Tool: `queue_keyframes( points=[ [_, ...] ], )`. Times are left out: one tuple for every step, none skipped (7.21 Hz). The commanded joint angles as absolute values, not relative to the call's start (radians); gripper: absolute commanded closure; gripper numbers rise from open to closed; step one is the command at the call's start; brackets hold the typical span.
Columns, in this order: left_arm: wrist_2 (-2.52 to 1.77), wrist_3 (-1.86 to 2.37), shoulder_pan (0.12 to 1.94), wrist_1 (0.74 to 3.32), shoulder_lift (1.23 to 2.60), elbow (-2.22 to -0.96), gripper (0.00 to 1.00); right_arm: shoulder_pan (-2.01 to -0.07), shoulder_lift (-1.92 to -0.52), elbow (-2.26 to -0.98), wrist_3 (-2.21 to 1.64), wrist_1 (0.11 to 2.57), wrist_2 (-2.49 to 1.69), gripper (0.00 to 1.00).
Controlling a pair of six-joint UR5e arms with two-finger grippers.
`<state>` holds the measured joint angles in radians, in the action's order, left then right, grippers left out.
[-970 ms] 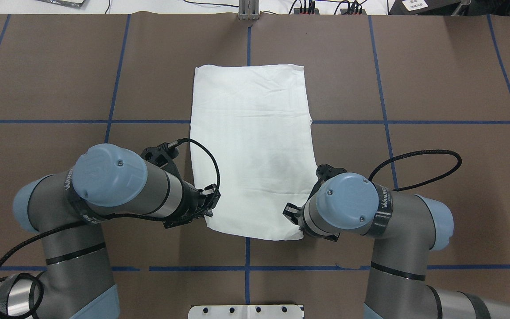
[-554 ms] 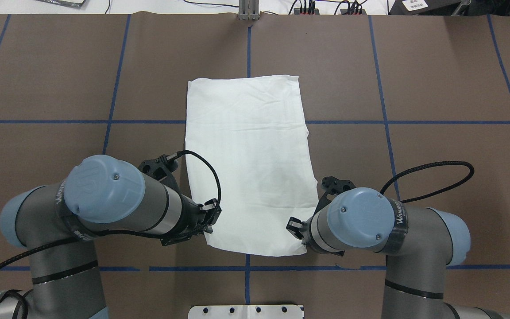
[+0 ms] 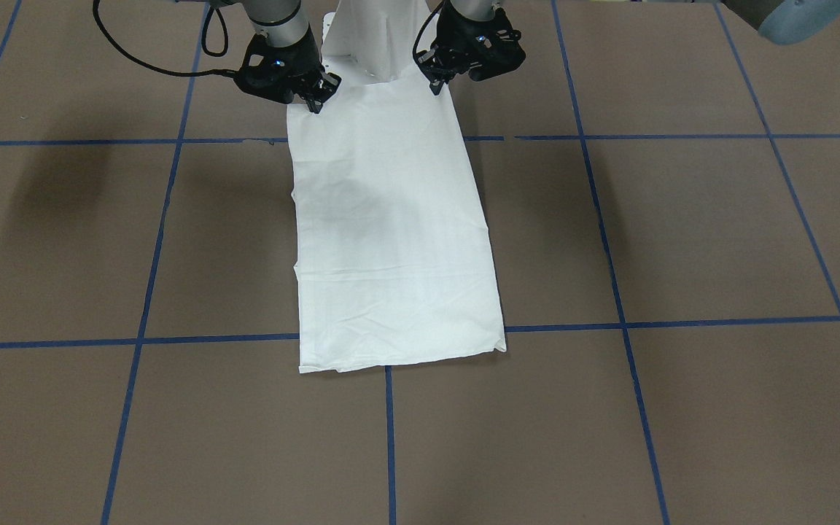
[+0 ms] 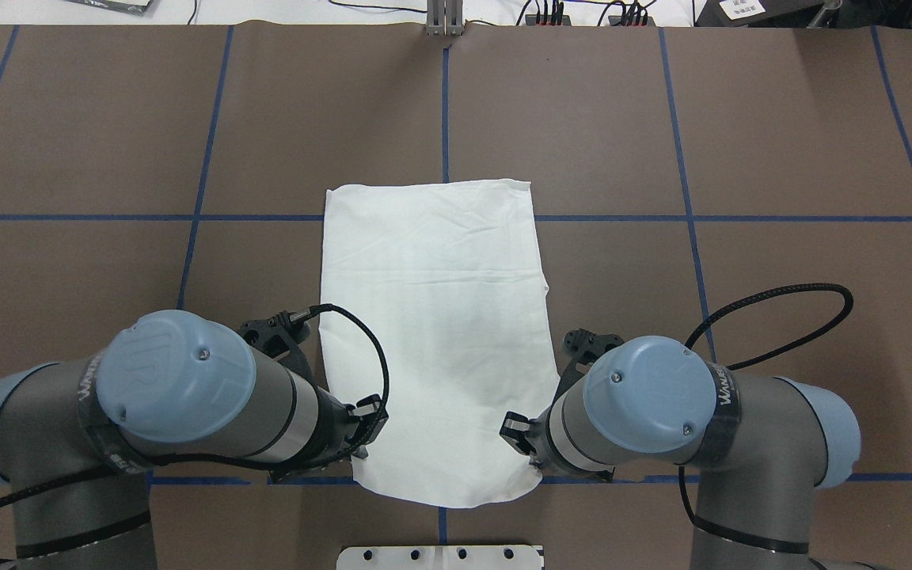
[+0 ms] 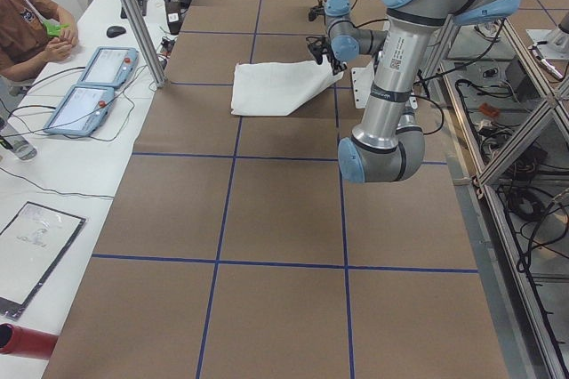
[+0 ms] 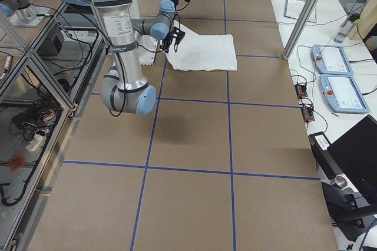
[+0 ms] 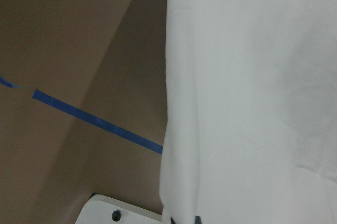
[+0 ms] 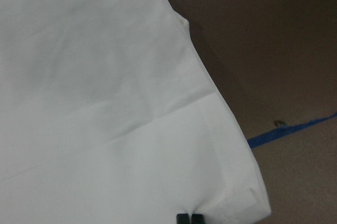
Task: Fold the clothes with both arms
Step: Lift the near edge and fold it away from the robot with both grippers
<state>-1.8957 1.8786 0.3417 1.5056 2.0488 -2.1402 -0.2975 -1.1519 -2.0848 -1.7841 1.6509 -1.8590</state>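
The white shirt [image 4: 432, 340] lies folded into a long rectangle on the brown table, with no text, collar or label showing. My left gripper [image 4: 366, 443] is shut on its near left corner. My right gripper [image 4: 521, 443] is shut on its near right corner. In the front-facing view the left gripper [image 3: 438, 80] and the right gripper [image 3: 314, 98] hold the near end of the shirt [image 3: 391, 240] raised, while the far end rests flat. The wrist views show the shirt [image 7: 253, 98] [image 8: 105, 103] pinched at the bottom edge.
The white pedestal base [image 4: 440, 556] sits just behind the shirt's near edge. Blue tape lines [image 4: 622, 218] cross the brown table. A side desk with tablets [image 5: 89, 85] and a seated person [image 5: 27, 32] lies beyond the far edge.
Both arms have drawn back toward the robot's base, dragging the shirt with them. Its far edge has slid from well past the cross tape line to just past that line.
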Motion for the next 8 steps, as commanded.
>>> queue_keyframes(
  points=[
    [-1.902,1.775,0.495,1.514,2.089,-2.082,1.0,-0.406,-1.098,-2.033,-1.679,1.648,-1.867,1.0],
    [-1.94,1.734,0.576,1.531,2.141,-1.984,1.0,-0.47,-1.076,-2.008,-1.639,1.651,-1.87,1.0],
    [-1.956,1.685,0.631,1.586,2.173,-1.876,1.0,-0.541,-1.027,-1.941,-1.611,1.651,-1.896,1.0],
    [-1.96,1.665,0.676,1.648,2.207,-1.776,1.0,-0.613,-0.938,-1.819,-1.558,1.651,-1.937,1.0],
    [-1.959,1.645,0.696,1.696,2.235,-1.699,1.0,-0.67,-0.832,-1.669,-1.521,1.649,-1.984,1.0],
    [-1.959,1.641,0.716,1.728,2.252,-1.653,1.0,-0.698,-0.748,-1.526,-1.499,1.603,-1.991,1.0],
    [-1.959,1.628,0.733,1.75,2.273,-1.61,1.0,-0.715,-0.721,-1.415,-1.499,1.503,-2.002,1.0],
    [-1.959,1.625,0.75,1.787,2.308,-1.538,1.0,-0.729,-0.715,-1.364,-1.497,1.453,-2.011,1.0]
  ],
)
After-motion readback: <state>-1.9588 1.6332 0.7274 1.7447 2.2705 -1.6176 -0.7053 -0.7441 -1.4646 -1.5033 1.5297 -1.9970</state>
